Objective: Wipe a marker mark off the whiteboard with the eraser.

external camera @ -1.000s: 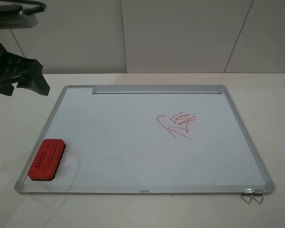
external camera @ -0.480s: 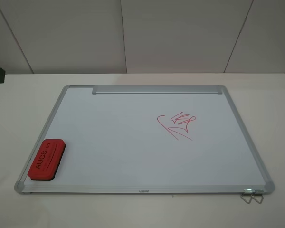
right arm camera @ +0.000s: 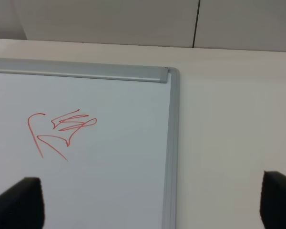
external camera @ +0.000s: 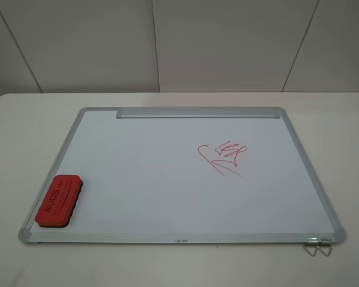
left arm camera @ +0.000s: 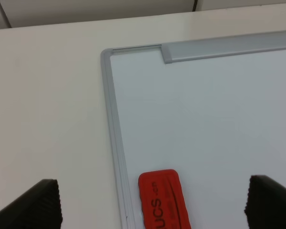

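Observation:
The whiteboard (external camera: 155, 173) lies flat on the table. On its front left corner rests the red eraser (external camera: 58, 201), lettering up, with nothing touching it. The marker mark (external camera: 231, 149), a compact red zigzag, is right of the board's middle, beside a wider red hooked scribble (external camera: 212, 161). Neither gripper appears in the exterior high view. My left gripper (left arm camera: 155, 202) hangs open short of the board, facing the eraser (left arm camera: 164, 202) and the whiteboard's (left arm camera: 205, 119) left frame. My right gripper (right arm camera: 148, 202) is open short of the board, facing its right side, with the marker mark (right arm camera: 71, 123) ahead of it.
A grey tray strip (external camera: 197, 112) runs along the board's far edge. A small metal clip (external camera: 318, 245) sticks out at the front right corner. White table (external camera: 24, 125) surrounds the board, and a panelled wall stands behind.
The left arm, seen a second ago at the far left of the exterior high view, has withdrawn out of that view. The eraser and both scribbles have not moved.

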Motion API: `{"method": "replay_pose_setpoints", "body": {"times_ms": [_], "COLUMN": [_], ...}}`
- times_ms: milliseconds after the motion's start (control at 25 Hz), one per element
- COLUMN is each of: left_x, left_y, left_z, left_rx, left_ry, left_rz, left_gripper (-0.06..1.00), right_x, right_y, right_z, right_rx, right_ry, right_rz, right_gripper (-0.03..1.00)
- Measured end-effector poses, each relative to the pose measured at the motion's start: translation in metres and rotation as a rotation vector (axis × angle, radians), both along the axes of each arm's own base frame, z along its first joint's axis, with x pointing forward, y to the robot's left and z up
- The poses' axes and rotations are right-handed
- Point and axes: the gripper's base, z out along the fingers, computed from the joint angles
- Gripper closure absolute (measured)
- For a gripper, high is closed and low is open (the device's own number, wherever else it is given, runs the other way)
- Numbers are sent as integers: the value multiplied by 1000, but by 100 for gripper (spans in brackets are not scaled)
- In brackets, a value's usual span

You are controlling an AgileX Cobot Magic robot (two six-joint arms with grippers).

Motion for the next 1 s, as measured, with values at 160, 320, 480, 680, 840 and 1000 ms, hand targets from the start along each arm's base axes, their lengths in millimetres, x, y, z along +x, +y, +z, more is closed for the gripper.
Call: {"method": "replay_pose_setpoints", "body": {"times_ms": [160, 320, 480, 680, 840, 1000], "left_x": [-15, -27, -39, -55, -67, -76], "left_y": [4, 8, 8, 5, 5, 8], "left_z": [-5, -10, -27, -56, -66, -68], "left_rx": [50, 76, 51, -13, -32, -37], "left_ry": [56, 64, 77, 96, 57, -1], "left_rz": [-15, -29, -47, -94, -123, -125], "left_gripper": [17, 17, 17, 17, 17, 17], "right_x": [0, 0, 0, 0, 0, 0], "right_y": [0, 0, 0, 0, 0, 0], "right_z": [0, 0, 0, 0, 0, 0], "right_rx": [0, 0, 0, 0, 0, 0], "right_ry": [0, 0, 0, 0, 0, 0], "right_rz": [0, 0, 0, 0, 0, 0], "right_gripper": [14, 14, 14, 14, 14, 14]}}
